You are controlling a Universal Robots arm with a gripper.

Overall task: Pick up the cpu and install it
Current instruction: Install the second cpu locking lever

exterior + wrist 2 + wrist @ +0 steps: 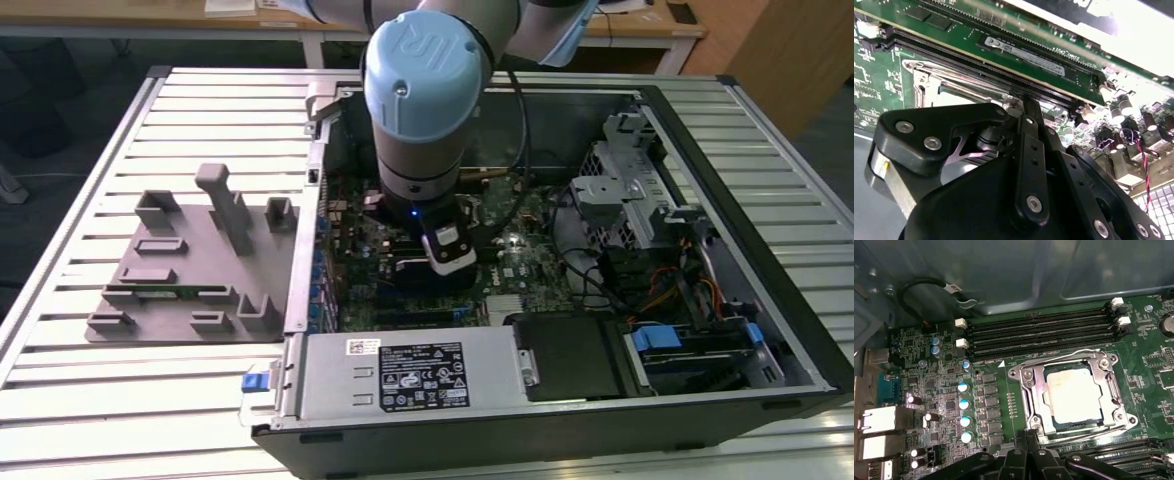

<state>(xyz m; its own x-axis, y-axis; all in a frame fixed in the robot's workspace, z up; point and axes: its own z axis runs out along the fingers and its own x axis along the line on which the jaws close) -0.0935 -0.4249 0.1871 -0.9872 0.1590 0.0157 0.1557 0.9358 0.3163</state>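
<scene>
The cpu (1074,392), a flat square chip with a pale silvery top, lies in the metal-framed socket (1030,390) on the green motherboard in the first wrist view. My gripper (1027,439) is low over the board just beside one corner of the socket frame. Its black fingers are together and nothing shows between them. In the second wrist view the gripper (1024,102) reaches down to the edge of the socket frame (924,80), and its black body hides the chip. In the exterior view the arm stands upright inside the open computer case, with the gripper (430,285) down at the board.
Memory slots (1039,332) run along one side of the socket, and a green memory stick (1024,52) stands close by. A grey plastic holder tray (187,270) lies on the slatted table at the exterior view's left. The power supply (400,375) and drive bays (641,210) crowd the case.
</scene>
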